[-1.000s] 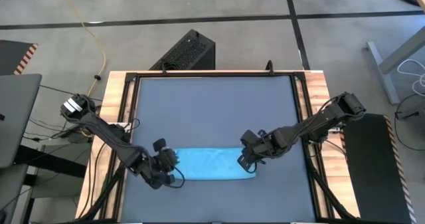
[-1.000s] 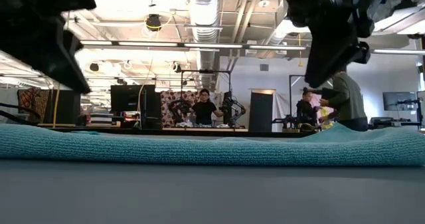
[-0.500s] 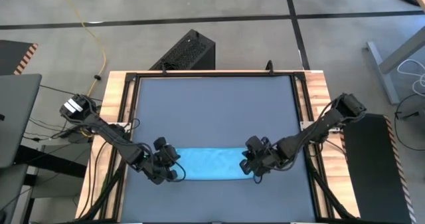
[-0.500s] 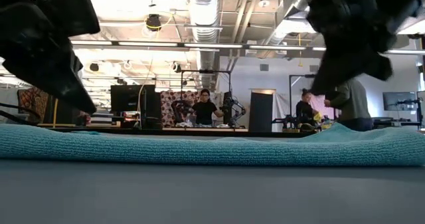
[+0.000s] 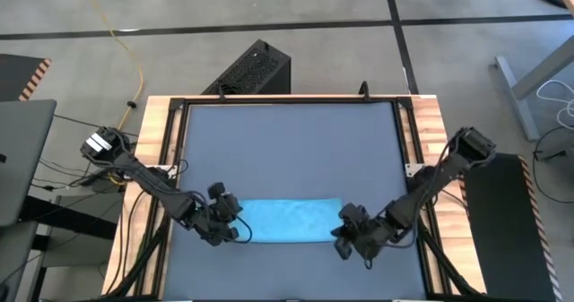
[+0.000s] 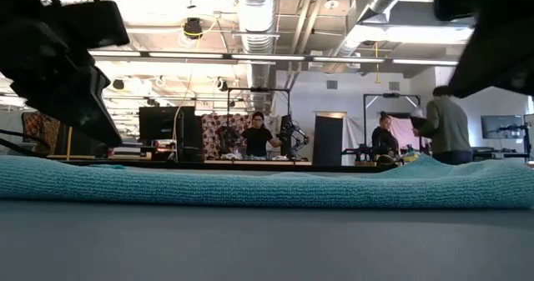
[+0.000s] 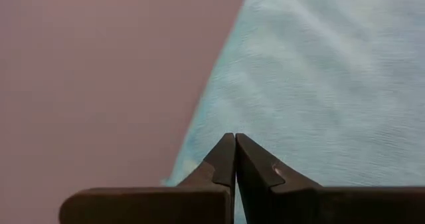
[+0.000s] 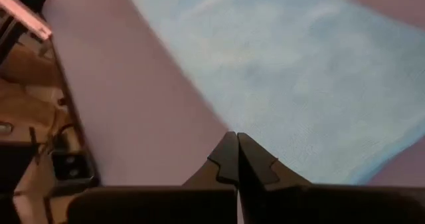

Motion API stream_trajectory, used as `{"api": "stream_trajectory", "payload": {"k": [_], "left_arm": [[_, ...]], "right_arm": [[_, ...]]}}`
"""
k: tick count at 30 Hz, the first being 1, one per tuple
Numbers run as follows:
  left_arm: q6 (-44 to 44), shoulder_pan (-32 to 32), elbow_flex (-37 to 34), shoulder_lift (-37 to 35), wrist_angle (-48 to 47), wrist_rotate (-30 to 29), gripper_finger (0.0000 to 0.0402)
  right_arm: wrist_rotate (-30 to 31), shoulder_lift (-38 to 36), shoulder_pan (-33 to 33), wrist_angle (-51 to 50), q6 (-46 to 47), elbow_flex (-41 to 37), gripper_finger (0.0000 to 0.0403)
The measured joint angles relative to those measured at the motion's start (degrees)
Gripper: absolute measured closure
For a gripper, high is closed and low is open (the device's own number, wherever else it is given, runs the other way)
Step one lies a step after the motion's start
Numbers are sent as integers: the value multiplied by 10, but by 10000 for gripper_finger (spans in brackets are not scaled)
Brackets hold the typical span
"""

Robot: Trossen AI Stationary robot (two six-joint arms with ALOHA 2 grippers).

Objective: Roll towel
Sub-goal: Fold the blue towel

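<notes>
1. Towel (image 5: 285, 220): light blue cloth, lying flat as a long strip on the near half of the dark grey tabletop (image 5: 287, 150), long side running left-right. Low view shows it as a low folded band across the frame, far right end slightly humped.
2. Left gripper (image 5: 235, 232): at the towel's left end, low over the near-left corner. Left wrist view shows the fingers (image 7: 222, 161) pressed together, tips meeting over the towel's edge where cloth meets table. No cloth visibly pinched between them; whether the tips touch the cloth can't be told.
3. Right gripper (image 5: 343, 246): just off the towel's right end, at the near-right corner, over bare table beside the cloth. Right wrist view shows fingers (image 8: 226, 156) clenched tip to tip, nothing between them, towel ahead of the tips.
4. Both arms reach in from the table's side rails (image 5: 161, 159), left from the left rail, right from the right.
5. Far half of tabletop: bare grey surface inside a black frame with wood edges.
6. Beyond the table, high view: black box (image 5: 251, 69) on the floor, yellow cable (image 5: 134, 51).
7. Low view background: workshop room, people (image 6: 257, 135) standing at benches, monitors, ceiling ducts.
</notes>
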Motion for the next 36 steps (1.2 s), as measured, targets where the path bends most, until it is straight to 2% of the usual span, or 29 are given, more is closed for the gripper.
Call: {"api": "stream_trajectory", "payload": {"k": [4,8,13,20,26,30,33,36], "left_arm": [[40,-2,0,0,24,10,401],[40,12,0,0,13,19,401],[0,15,-15,1,6,28,401],[-97,-10,-70,1,28,36,401],[-135,-19,-82,1,25,13,401],[-163,-22,-82,-6,2,-30,401],[-160,-23,-82,-20,2,-55,401],[-131,-23,-82,-37,2,-53,401]], "right_arm": [[18,1,12,-4,19,0,386],[20,29,12,9,22,0,386],[14,91,13,33,35,5,386],[3,134,13,32,41,17,386],[-17,155,13,32,41,19,386],[-21,165,12,36,50,20,386],[-20,166,12,36,54,20,386],[-20,166,12,35,54,20,386]]}}
